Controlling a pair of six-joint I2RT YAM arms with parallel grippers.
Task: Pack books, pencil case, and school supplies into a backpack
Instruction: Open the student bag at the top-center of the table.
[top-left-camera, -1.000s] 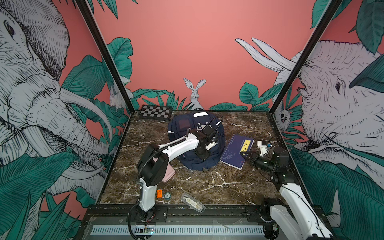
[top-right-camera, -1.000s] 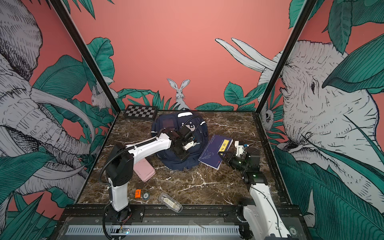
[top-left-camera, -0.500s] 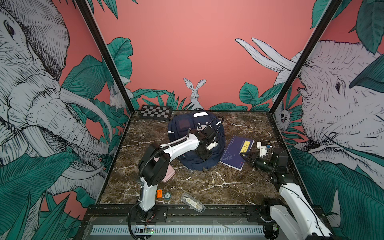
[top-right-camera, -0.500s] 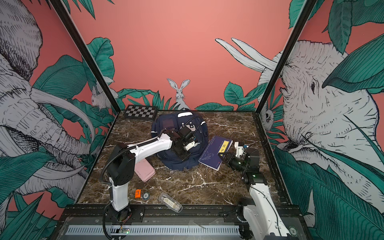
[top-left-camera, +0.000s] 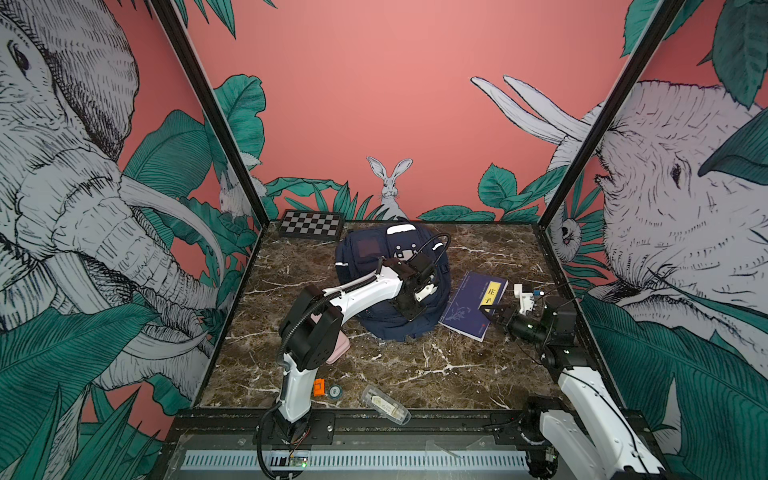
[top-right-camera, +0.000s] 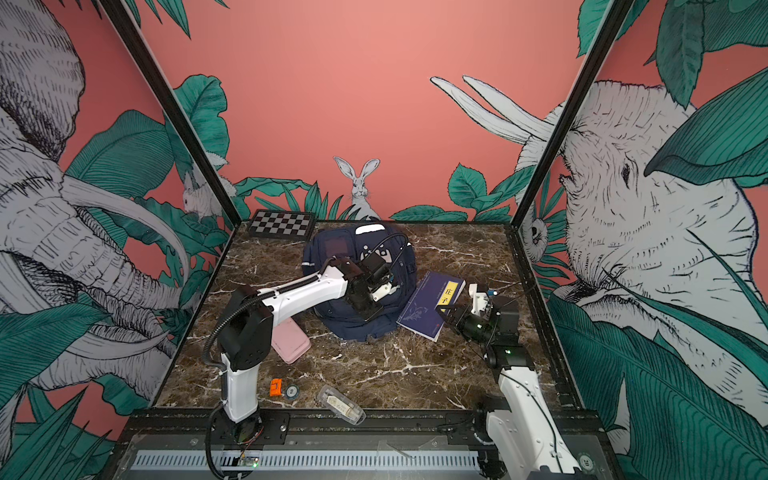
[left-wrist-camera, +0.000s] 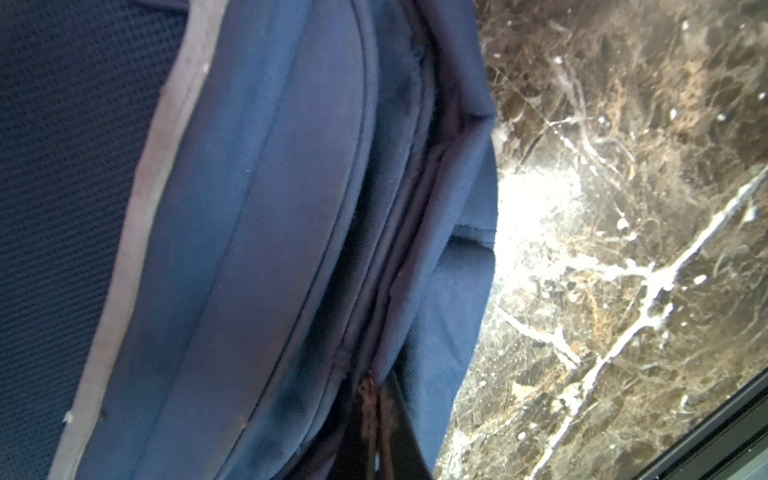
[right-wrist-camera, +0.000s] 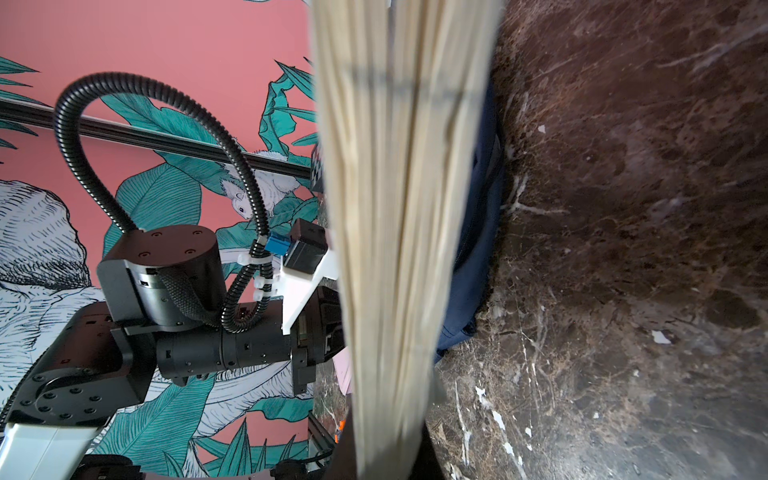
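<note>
Pencil case (top-right-camera: 291, 341): pink, flat on the marble table (top-right-camera: 395, 374), lower left of centre in a top view, partly under the left arm; not yet packed.
Small supplies: an orange block (top-right-camera: 275, 386), a round disc (top-right-camera: 291, 390) and a clear case (top-right-camera: 340, 405) lie along the table's bottom edge, well apart from the bag.
Left gripper (top-left-camera: 410, 311): frame centre, pointing down at the bag's near rim. In the left wrist view its fingers (left-wrist-camera: 399, 424) are together on the zip seam; I cannot tell whether they pinch fabric or the pull.
Backpack (top-left-camera: 374, 266): centre in both top views, lying front up; its mouth looks barely parted.
Books (top-left-camera: 473, 305): right of centre, touching the bag's right side, tilted with the right-hand edge raised off the marble.
Right gripper (top-left-camera: 490, 312): clamped on the middle of the books' right-hand edge; the right wrist view shows cream page edges running away from the jaws.
Step in hand: probably opening the bag while the books wait, gripped.
Next move: lift or pull the seam to make a gap, then slide the books in spine-first, kept low and flat.
</note>
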